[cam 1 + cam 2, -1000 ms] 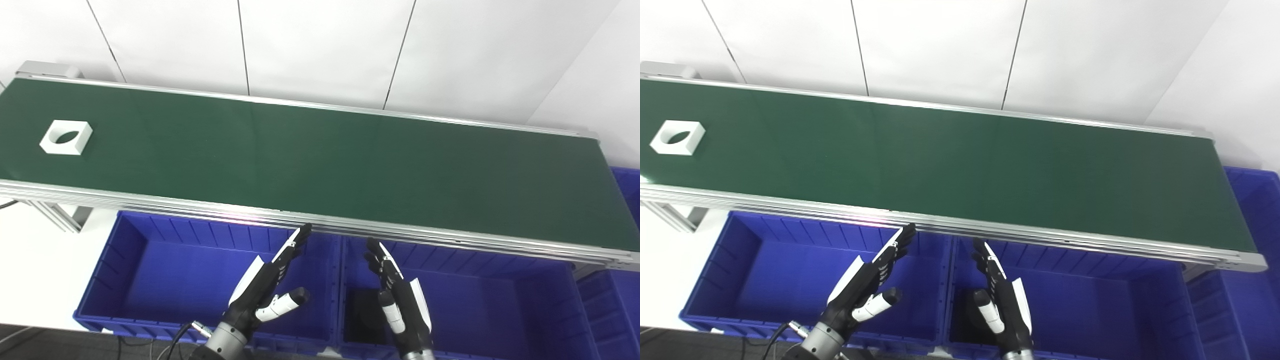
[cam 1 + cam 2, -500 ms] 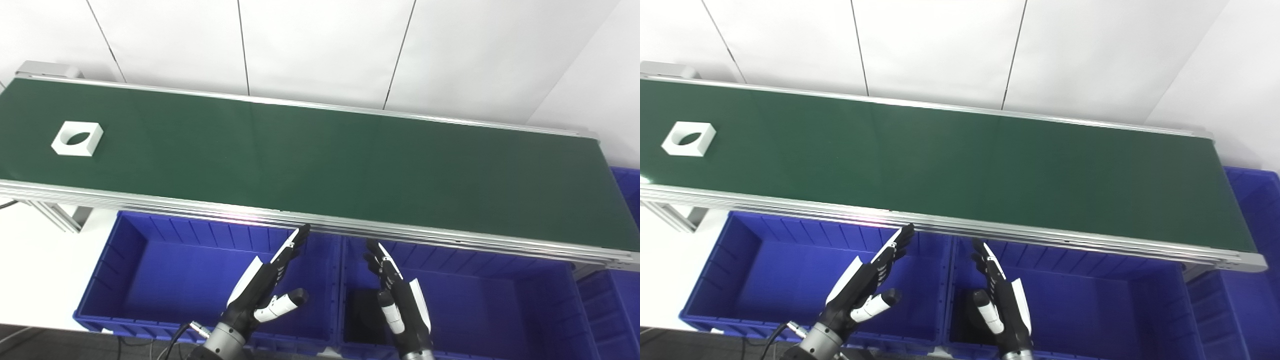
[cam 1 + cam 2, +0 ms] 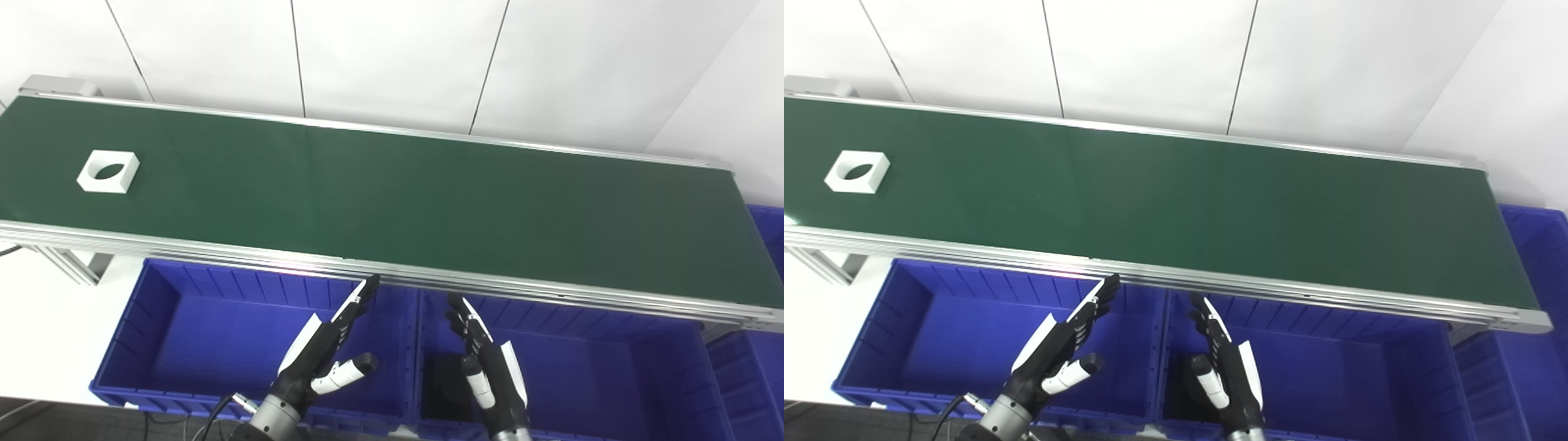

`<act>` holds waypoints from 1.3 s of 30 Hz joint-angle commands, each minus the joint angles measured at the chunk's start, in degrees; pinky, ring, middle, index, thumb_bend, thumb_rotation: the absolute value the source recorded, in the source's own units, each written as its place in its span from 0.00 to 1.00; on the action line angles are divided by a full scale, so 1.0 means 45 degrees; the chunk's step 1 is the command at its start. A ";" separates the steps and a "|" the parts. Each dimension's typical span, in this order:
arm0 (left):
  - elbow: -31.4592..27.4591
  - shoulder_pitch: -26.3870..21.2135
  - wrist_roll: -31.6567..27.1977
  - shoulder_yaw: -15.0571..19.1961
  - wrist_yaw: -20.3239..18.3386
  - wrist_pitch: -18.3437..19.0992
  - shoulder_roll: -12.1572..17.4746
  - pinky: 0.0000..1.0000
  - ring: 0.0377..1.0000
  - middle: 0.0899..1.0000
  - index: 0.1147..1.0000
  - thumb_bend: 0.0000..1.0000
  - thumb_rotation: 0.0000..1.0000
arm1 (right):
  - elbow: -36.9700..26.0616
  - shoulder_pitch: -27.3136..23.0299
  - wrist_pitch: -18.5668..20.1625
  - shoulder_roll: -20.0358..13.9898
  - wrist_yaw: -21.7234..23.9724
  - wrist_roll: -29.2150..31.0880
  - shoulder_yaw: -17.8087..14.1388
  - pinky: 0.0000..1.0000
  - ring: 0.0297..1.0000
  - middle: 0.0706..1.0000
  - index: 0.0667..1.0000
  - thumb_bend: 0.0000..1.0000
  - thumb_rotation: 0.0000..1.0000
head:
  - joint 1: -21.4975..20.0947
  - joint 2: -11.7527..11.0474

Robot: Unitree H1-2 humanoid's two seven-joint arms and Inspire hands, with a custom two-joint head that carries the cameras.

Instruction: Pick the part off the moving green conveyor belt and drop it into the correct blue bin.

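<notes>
The white part (image 3: 108,172) has crept a bit rightward along the green belt (image 3: 392,196) at the frame's left, while the left robot hand (image 3: 323,352) and right robot hand (image 3: 487,370) wait spread and empty over the blue bins (image 3: 184,288), so no grab yet.

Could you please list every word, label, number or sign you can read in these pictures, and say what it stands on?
No readable text appears in either view.
White square part with a round hole: no marking visible.
Dark green conveyor belt and its aluminium frame: no label or number visible.
Blue plastic bins: plain ribbed walls, no tags visible.
Left robot hand and right robot hand: no lettering visible.
</notes>
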 commanded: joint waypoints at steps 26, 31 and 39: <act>-0.0196 -0.0278 -0.0125 -0.0084 -0.0040 -0.0446 -0.0021 1.00 1.00 1.00 1.00 0.77 0.87 | -0.0164 -0.0138 -0.0774 0.0034 -0.0166 -0.0163 0.0211 0.91 0.91 0.94 0.92 0.92 1.00 | 0.0025 -0.0061; 0.0039 -0.0239 0.0007 -0.0096 0.0060 -0.0626 -0.0039 1.00 1.00 1.00 1.00 0.77 0.87 | 0.0119 -0.0154 -0.0893 -0.0048 -0.0266 -0.0132 0.0301 0.91 0.91 0.94 0.92 0.91 1.00 | 0.0227 -0.0848; 0.0841 -0.0384 0.0164 -0.0076 0.0182 -0.1239 -0.0097 1.00 1.00 1.00 1.00 0.78 0.85 | 0.0692 -0.0330 -0.0909 -0.0251 -0.0601 -0.0118 0.0530 0.91 0.90 0.94 0.92 0.91 1.00 | 0.0400 -0.1625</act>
